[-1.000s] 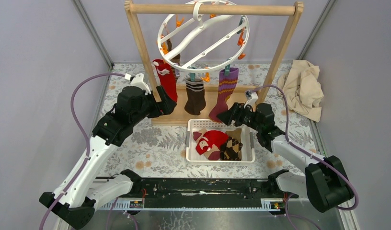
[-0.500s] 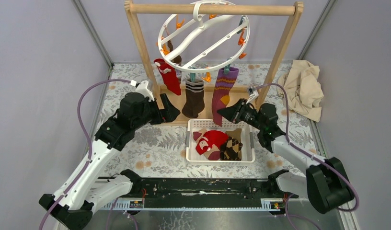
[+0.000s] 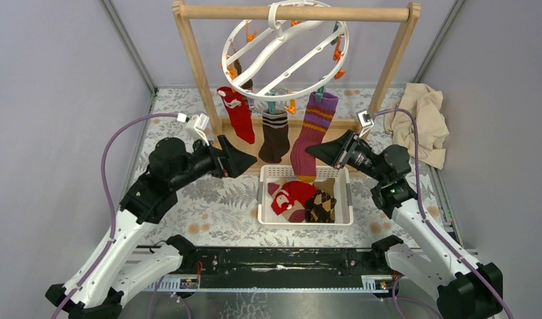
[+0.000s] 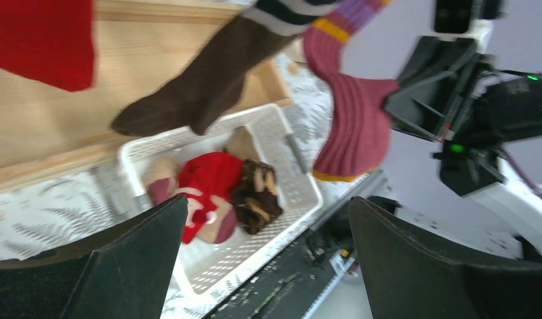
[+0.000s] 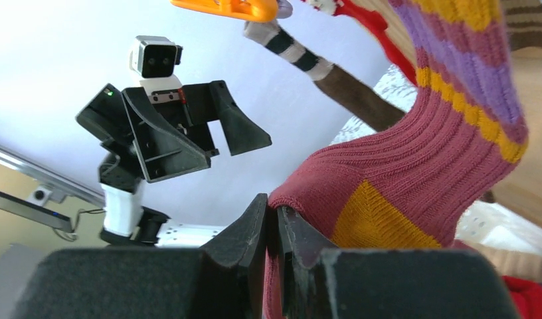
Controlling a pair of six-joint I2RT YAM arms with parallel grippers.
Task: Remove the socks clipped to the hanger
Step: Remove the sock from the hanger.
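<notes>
White basket [image 3: 263, 199] on the fern-print table [image 3: 208, 199], between the two arms and just in front of the wooden rack [image 3: 194, 73]. Inside, left to right: red sock with white figures [image 3: 291, 194], brown argyle sock [image 3: 320, 207], and a tan sock [image 3: 327, 184] tucked into the far right corner.

White ring hanger [image 3: 275, 20] hooked over the top of the rack, tilted, with cross spokes and small orange clips [image 5: 228, 8] and teal ones around the rim. Clipped below it, left to right: hanging red sock [image 3: 236, 114]; brown sock with a striped cuff [image 3: 275, 136]; purple-orange striped sock [image 3: 309, 133], maroon at the foot with an orange heel patch, reaching lowest, toe near the basket's far edge.

Left claw [image 3: 245, 159] released, fingers spread wide, holding nothing, near the hanging red sock and apart from it. Right claw [image 3: 316, 151] clenched on the foot of the purple-orange striped sock, maroon fabric pinched between the fingertips [image 5: 245, 229]. Beige cloth [image 3: 421, 123] crumpled at the right edge of the table.
</notes>
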